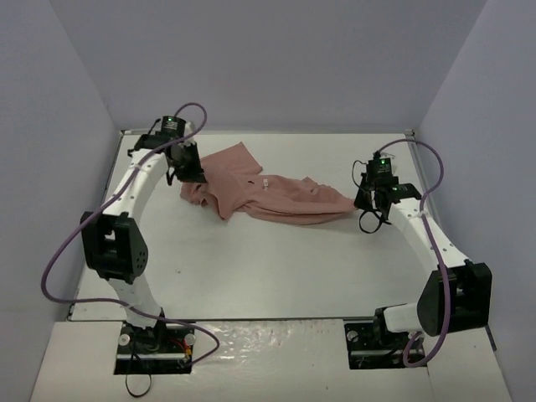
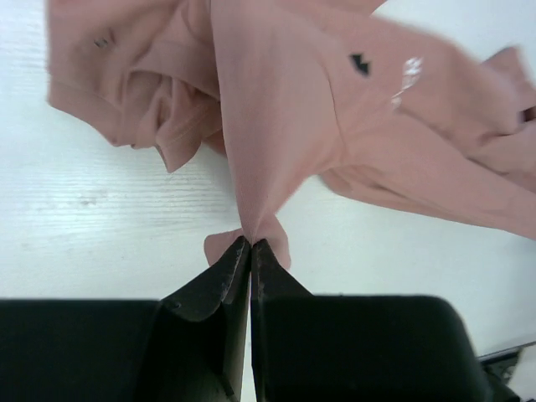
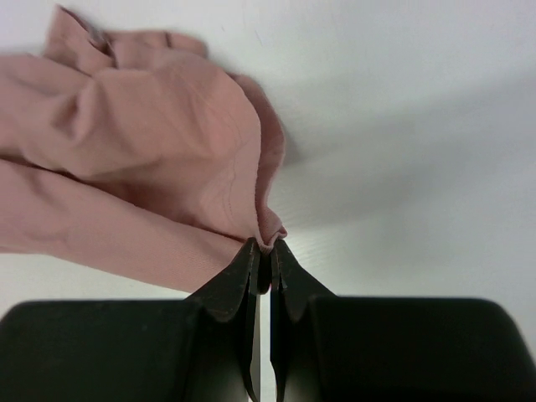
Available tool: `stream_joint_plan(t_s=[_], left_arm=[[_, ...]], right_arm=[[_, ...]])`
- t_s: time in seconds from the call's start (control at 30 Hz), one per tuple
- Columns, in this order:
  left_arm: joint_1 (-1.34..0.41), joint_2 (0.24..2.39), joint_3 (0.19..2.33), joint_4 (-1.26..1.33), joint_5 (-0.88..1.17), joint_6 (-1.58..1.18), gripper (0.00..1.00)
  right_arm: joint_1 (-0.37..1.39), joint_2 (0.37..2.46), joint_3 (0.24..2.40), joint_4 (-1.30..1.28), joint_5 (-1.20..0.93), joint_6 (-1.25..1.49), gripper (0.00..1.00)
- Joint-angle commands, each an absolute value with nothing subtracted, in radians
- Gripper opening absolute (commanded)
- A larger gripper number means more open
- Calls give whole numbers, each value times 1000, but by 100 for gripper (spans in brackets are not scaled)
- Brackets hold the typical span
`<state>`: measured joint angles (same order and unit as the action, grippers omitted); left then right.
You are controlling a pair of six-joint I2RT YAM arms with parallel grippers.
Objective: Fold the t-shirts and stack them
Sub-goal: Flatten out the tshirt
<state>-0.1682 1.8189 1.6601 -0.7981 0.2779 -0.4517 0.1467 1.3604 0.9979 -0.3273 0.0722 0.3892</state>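
Flattening is getting under way: the left gripper (image 2: 250,244) is pinching one edge of the crumpled dusty-pink t-shirt (image 1: 276,199), which is partly lifted off the bench (image 1: 251,268), while the right gripper (image 3: 266,249) is clamping the opposite edge. The next move is probably calling for both arms to lift and pull apart.

A white bench (image 1: 276,268) fills the middle of the overhead view, its top faintly streaked in the wrist views. Plain pale-lavender walls enclose it: back wall (image 1: 268,59) at 12 o'clock, left wall (image 1: 42,167) at 9 o'clock, right wall (image 1: 498,126) at 3 o'clock. At 6 o'clock a glossy, wrinkled white strip (image 1: 276,339) borders its near edge.
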Motion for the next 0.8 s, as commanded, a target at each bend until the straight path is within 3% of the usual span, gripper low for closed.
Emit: stream_joint_plan(t_s=[0.0, 0.4, 0.77], left_arm=[[-80, 1629, 1810, -905, 351, -446, 0], [140, 1547, 2249, -909, 596, -531, 0], [163, 1433, 2422, -581, 672, -695, 0]], right_arm=[[145, 1287, 1146, -359, 140, 388, 0], [126, 1343, 1613, -416, 138, 367, 0], [126, 1394, 2052, -416, 80, 318, 0]])
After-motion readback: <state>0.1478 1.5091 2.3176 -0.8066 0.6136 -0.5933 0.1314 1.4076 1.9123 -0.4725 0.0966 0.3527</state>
